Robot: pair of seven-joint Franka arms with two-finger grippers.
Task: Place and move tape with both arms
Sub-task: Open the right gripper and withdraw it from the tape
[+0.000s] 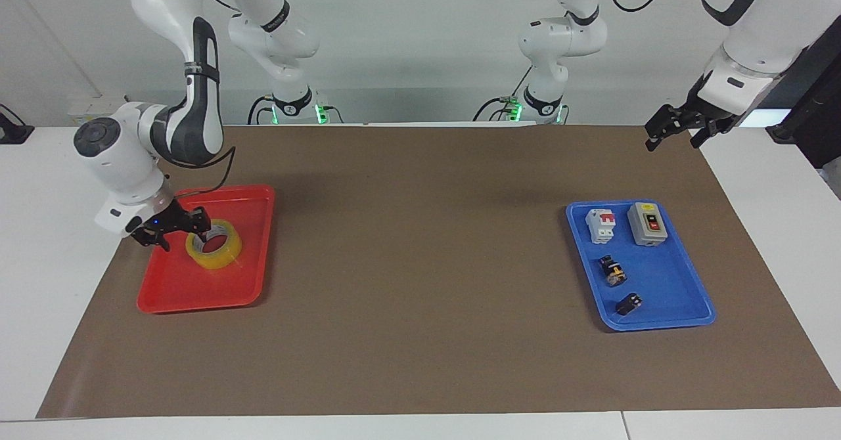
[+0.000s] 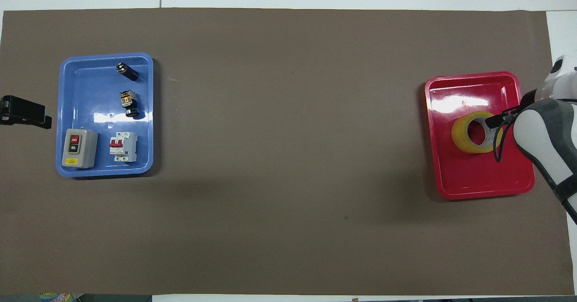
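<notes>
Tape point(image 1: 214, 248): I see it lying flat in the red tray point(image 1: 172, 293), toward the right arm's end of the tabletop.
Right pincer point(image 1: 176, 228): spread apart at the tape's rim, gripping nothing.
Left pincer point(image 1: 678, 127): waiting, open, empty, beside the blue tray point(image 1: 683, 295).

— What's the right gripper point(image 1: 176, 228) doing?
— It's low, pointing down, fingers spread.
— And the left gripper point(image 1: 679, 127)?
— Waiting, raised at its own end, fingers apart and angled down.

No text can be read with certainty; the grey switch box point(image 2: 79, 148) carries a red and a black button with small marks, too small to read
</notes>
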